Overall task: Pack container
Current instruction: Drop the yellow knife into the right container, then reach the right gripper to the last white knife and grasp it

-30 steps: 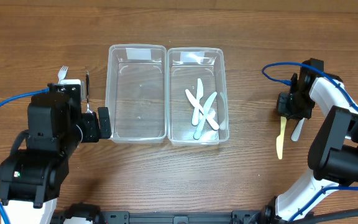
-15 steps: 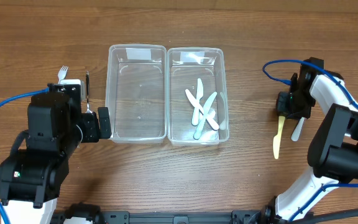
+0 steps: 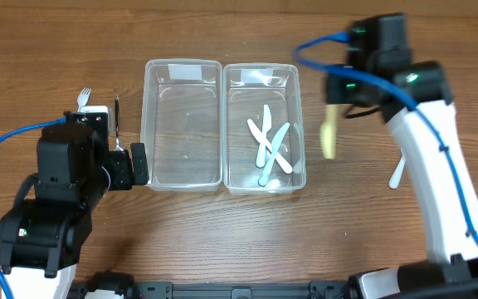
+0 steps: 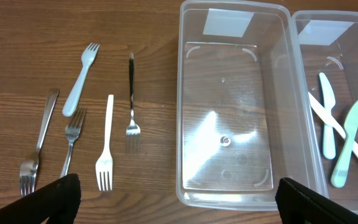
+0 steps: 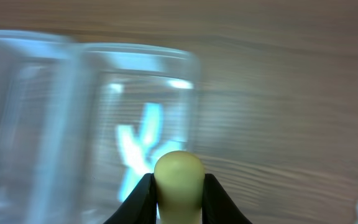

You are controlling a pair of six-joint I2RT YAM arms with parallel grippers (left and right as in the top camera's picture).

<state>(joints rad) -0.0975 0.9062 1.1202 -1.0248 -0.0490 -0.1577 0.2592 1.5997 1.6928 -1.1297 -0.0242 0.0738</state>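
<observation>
The yellow utensil (image 3: pixel 329 137) hangs above the table just beside the right wall of the right container (image 3: pixel 299 124), outside it. The right gripper (image 3: pixel 338 91) has its fingers closed on the utensil's far end; the wrist view shows a rounded yellow end pinched between the two fingers (image 5: pixel 143 198). To do this step well, the arm should probably carry it across the rim until it is over the knives (image 3: pixel 270 149) lying inside. The free end must clear the wall, and the fingers should part only low over the floor of the tub, so the piece does not bounce out or catch on the edge. In the overhead view its long axis runs from the far side of the table toward the near side, roughly parallel to the container's long walls, with the free end toward the near edge. It is too blurred to tell blade from handle. A white utensil (image 3: pixel 397 173) lies further right. The left gripper (image 4: pixel 179 202) rests wide open beside the empty left container (image 4: pixel 180 99) — holding nothing, with forks (image 4: pixel 104 149) spread on the wood.
</observation>
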